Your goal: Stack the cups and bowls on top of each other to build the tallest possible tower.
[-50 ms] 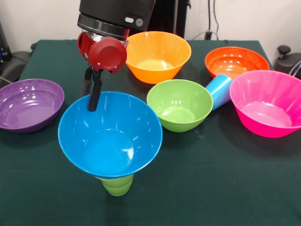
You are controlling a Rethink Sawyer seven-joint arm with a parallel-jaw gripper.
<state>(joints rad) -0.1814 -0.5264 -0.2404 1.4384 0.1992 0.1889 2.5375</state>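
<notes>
A blue bowl [110,134] rests upright on an upright lime green cup [116,184] at the front centre. My gripper [90,100] straddles the far left rim of this bowl, one finger inside and one outside, open at the rim. A light blue cup [219,90] lies on its side between a green bowl [180,104] and a pink bowl [268,102]. At the back stand a yellow-orange bowl [157,55] and an orange bowl [233,61]. A purple bowl [29,103] sits at the left.
The dark green tablecloth [211,179] covers the table. Dark equipment and cables sit beyond the table's far corners.
</notes>
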